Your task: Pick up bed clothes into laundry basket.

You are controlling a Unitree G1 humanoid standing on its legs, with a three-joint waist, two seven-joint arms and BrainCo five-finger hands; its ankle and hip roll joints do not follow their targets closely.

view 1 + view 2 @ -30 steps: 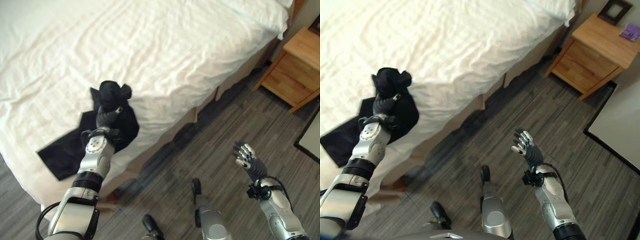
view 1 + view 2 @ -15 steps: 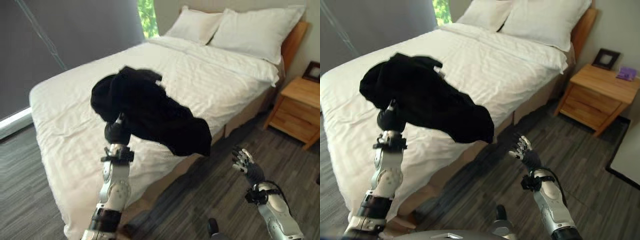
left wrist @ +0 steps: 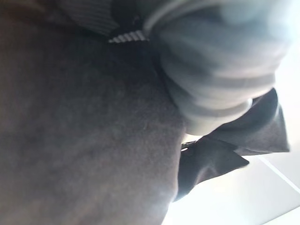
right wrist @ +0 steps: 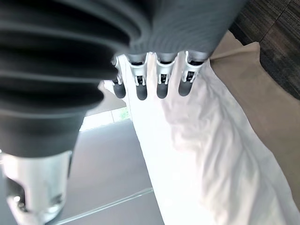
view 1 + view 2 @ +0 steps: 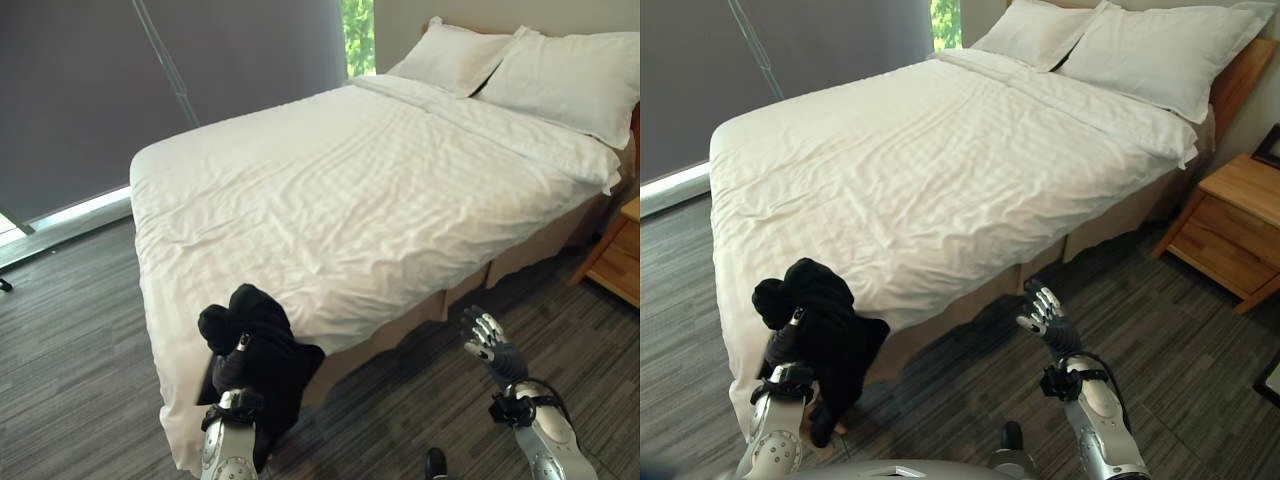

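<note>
A black garment (image 5: 268,352) is bunched over my left hand (image 5: 229,373) and hangs down from it, just off the near corner of the white bed (image 5: 380,190). The left hand is shut on the cloth, which hides most of its fingers. In the left wrist view the dark fabric (image 3: 84,140) lies right against the ribbed cover (image 3: 220,79). My right hand (image 5: 1045,312) is raised over the floor beside the bed, open and holding nothing, with straight fingers (image 4: 161,79) in its wrist view.
Two white pillows (image 5: 560,70) lie at the head of the bed. A wooden nightstand (image 5: 1230,235) stands at the right. Grey plank flooring (image 5: 1200,360) runs round the bed. A dark curtain (image 5: 150,90) hangs behind it.
The camera has tilted up, so the whole bed shows. The left hand lifted the garment off the bed, swung it high, then dropped it low by the near corner. The right hand stays open.
</note>
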